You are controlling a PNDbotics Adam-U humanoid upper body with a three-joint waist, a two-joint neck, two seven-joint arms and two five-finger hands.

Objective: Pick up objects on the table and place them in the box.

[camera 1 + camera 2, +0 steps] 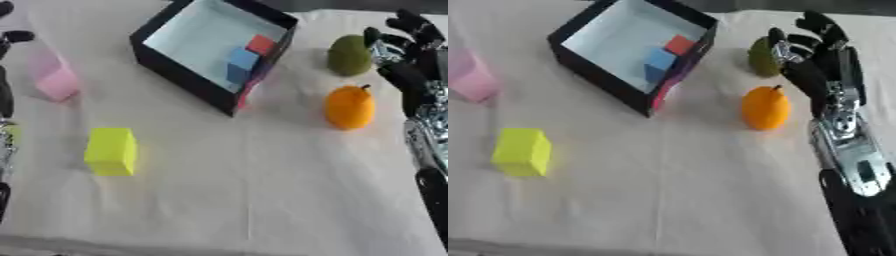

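The box on the table holds a red block and blue block, while four items remain outside: yellow block, pink block, orange fruit and green fruit, beside which the right hand hovers open, holding nothing.

Setting: staged robot test bench, likely lab. Evidence: table draped in plain cream cloth; black-walled cardboard box with pale blue floor; yellow foam cube; pink block; orange toy fruit; green toy fruit.
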